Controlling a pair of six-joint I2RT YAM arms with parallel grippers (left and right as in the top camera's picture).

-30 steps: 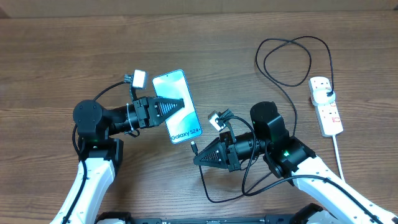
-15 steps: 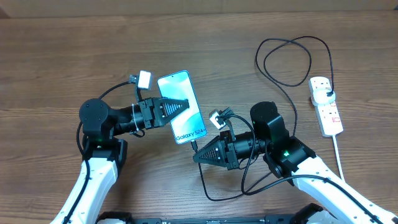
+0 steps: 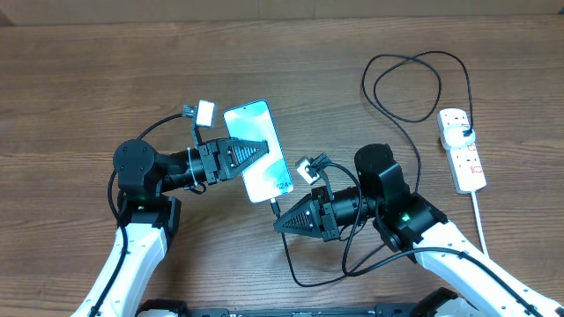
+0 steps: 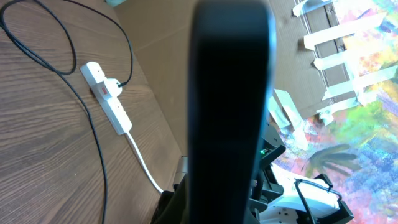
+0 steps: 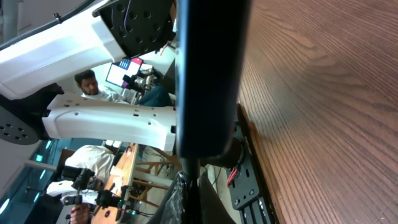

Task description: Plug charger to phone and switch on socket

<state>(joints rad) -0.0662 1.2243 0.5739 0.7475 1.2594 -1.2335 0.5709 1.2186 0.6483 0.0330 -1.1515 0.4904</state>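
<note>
Your left gripper (image 3: 249,151) is clenched on the phone (image 3: 262,167), holding it off the table (image 3: 88,70) with the screen facing up. Its long axis runs from the far left down toward the near right, so the bottom short edge faces your other arm. Your right gripper (image 3: 280,222) is pinched on the charger (image 3: 287,251) right behind its small connector tip (image 3: 274,209). That tip points up and away from the fingers, toward the phone's bottom edge. The tip sits just beside that edge. From overhead you cannot tell whether it touches or has entered the port, and the wrist views are largely blocked by dark shapes close to the lens. The coming push probably depends on lining the tip's axis up with the phone's long axis. Any sideways offset would likely scrape it along the frame. The socket (image 3: 464,150) lies well apart at the right edge, with the charger's plug (image 3: 464,132) in it. Your right arm is the nearer one for its switch.
</note>
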